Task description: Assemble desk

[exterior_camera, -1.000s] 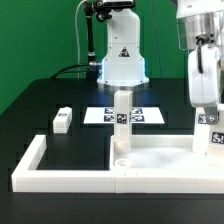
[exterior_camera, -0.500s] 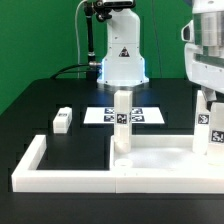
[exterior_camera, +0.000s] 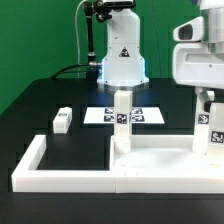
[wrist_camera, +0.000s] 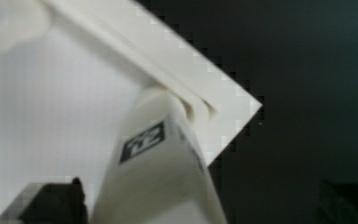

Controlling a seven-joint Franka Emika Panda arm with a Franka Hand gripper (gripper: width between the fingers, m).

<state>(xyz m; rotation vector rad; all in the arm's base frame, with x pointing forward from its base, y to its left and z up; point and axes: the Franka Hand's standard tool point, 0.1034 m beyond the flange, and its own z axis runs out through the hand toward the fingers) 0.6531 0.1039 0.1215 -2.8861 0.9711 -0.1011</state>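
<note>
The white desk tabletop (exterior_camera: 160,157) lies flat inside the border wall at the exterior view's right. Three white tagged legs stand upright in its corner sockets, one at the back left corner (exterior_camera: 121,122) and two at the right (exterior_camera: 209,133). A fourth leg (exterior_camera: 62,120) lies loose on the black table at the left. My gripper (exterior_camera: 207,98) hangs just above one of the right legs, open and empty. In the wrist view the fingers (wrist_camera: 51,205) stand wide apart, either side of that leg (wrist_camera: 158,175), with the tabletop (wrist_camera: 51,100) below and my gripper (wrist_camera: 202,208) clear of it.
The low white U-shaped border wall (exterior_camera: 30,163) runs along the front and left. The marker board (exterior_camera: 140,115) lies behind the tabletop. The robot base (exterior_camera: 122,62) stands at the back centre, with a green backdrop behind.
My gripper was around one of the right legs one second ago. It has let go and turned. The leg stays standing in its socket.
</note>
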